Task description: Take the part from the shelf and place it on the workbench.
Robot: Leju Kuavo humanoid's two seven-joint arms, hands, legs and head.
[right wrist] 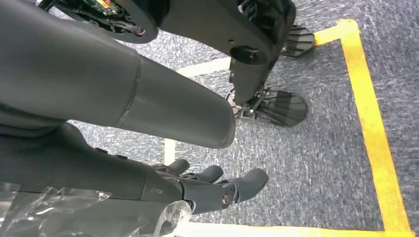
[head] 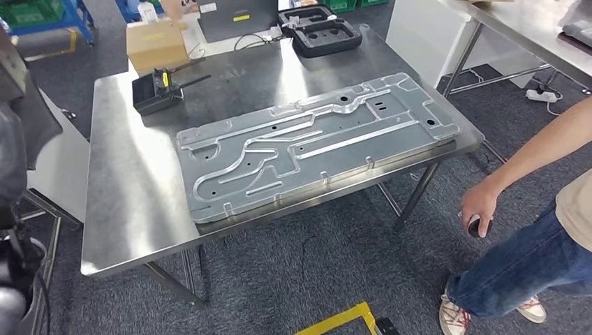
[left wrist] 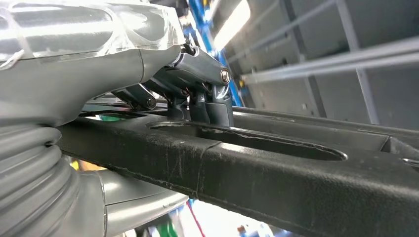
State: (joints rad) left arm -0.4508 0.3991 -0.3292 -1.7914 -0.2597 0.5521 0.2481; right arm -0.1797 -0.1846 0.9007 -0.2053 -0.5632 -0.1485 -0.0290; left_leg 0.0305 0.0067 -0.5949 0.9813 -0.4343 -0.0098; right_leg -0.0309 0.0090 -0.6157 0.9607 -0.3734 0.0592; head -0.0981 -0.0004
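In the left wrist view my left hand [left wrist: 163, 84] grips a black part [left wrist: 276, 173] with a long oval slot. Its dark fingers [left wrist: 207, 98] hook over the part's far edge, and the grey thumb lies under it. A dark blurred shape at the left edge of the head view may be this arm with the part. The steel workbench [head: 126, 209] stands ahead. My right hand [right wrist: 212, 187] hangs over the carpet with its fingers apart and nothing in them.
A large grey machined plate [head: 314, 146] covers much of the bench. Behind it are a black scanner box [head: 159, 87], a cardboard box [head: 155, 42] and a black moulded tray [head: 324, 31]. A person [head: 537, 230] stands right of the bench. Yellow tape [head: 335, 321] marks the floor.
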